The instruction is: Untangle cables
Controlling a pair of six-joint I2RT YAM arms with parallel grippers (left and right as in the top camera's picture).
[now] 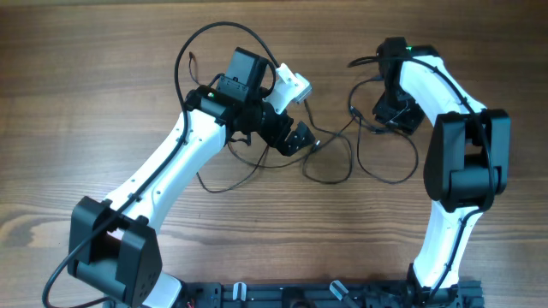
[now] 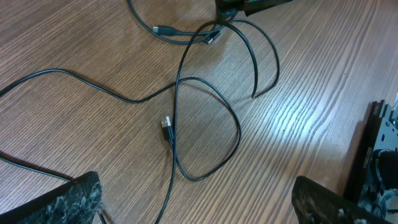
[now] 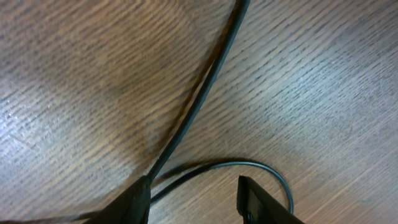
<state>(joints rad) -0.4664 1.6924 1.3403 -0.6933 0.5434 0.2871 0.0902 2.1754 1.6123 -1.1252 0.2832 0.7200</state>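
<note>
Right fingers (image 3: 264, 204) parted, cables (image 3: 200, 104) lying between them, touching one.

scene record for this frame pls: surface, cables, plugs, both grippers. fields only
surface: wooden table
cables: thin black cables, loose loops crossing each other, flat on the table between the arms
plug end: silver-tipped plug end lying beside a loop
left gripper: left gripper open, above the cables, holding nothing
right gripper: right gripper jaws apart, close to the table, strands beneath it, none visibly clamped
</note>
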